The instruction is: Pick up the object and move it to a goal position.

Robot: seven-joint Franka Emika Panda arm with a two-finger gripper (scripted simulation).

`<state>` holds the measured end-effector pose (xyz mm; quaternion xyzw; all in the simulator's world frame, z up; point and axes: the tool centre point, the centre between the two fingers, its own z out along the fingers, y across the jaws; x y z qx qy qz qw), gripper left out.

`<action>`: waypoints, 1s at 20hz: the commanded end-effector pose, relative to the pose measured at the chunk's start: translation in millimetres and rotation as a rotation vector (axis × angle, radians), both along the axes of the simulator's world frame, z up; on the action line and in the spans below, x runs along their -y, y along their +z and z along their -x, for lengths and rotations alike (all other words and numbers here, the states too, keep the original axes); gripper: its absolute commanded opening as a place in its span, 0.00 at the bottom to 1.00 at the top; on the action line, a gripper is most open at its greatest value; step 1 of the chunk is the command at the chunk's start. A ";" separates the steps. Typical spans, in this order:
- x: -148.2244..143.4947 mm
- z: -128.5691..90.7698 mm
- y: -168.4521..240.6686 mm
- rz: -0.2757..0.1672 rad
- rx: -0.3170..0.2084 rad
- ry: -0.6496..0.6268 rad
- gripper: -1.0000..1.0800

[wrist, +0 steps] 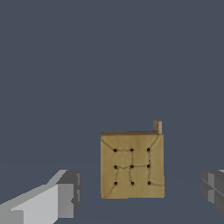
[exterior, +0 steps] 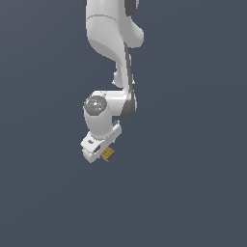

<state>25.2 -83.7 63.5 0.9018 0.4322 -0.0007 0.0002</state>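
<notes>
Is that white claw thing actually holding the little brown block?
No. The gripper is open: its fingers stand apart on either side of the cube, with visible gaps, so nothing is held.

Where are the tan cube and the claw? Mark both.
tan cube point(wrist: 132, 166): wrist view, middle of its dotted face.
claw point(wrist: 140, 190): wrist view, midway between the fingertips, which stand apart on either side of the cube.

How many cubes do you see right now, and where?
1. The tan-brown cube sits between the open claw fingers in the wrist view, touching neither; in the exterior view it peeks out beside the claw. Others could be hidden behind the arm.
</notes>
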 end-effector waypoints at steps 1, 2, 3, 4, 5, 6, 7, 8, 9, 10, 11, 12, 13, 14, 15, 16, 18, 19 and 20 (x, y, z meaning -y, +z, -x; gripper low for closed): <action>1.2 -0.4 -1.9 -0.001 0.001 0.016 0.96; 1.5 -0.5 -2.3 -0.001 0.001 0.019 0.96; 1.6 -0.5 -2.6 -0.001 0.001 0.021 0.96; 1.6 -0.5 -2.6 -0.001 0.001 0.022 0.96; 1.6 -0.3 -2.4 -0.001 0.001 0.017 0.96; 1.6 -0.3 -2.7 -0.001 0.001 0.017 0.96; 1.7 -0.2 -3.8 -0.001 0.001 0.017 0.96; 1.8 -0.2 -5.5 -0.001 0.001 0.017 0.96; 1.5 -0.2 -7.9 -0.001 0.001 0.018 0.96; 1.6 -0.1 -11.0 -0.001 0.001 0.018 0.96; 1.4 0.0 -14.8 -0.001 0.001 0.019 0.96; 1.7 0.2 -19.2 -0.001 0.001 0.019 0.96; 1.5 0.3 -24.3 -0.001 0.001 0.019 0.96; 1.4 0.5 -30.0 -0.001 0.001 0.020 0.96; 1.7 0.8 -35.4 -0.001 0.001 0.020 0.96; 1.3 0.8 -40.1 -0.001 0.001 0.021 0.96; 1.3 0.8 -47.2 -0.001 0.001 0.022 0.96; 1.4 0.7 -49.7 -0.001 0.001 0.022 0.96; 1.6 0.5 -51.4 -0.001 0.001 0.022 0.96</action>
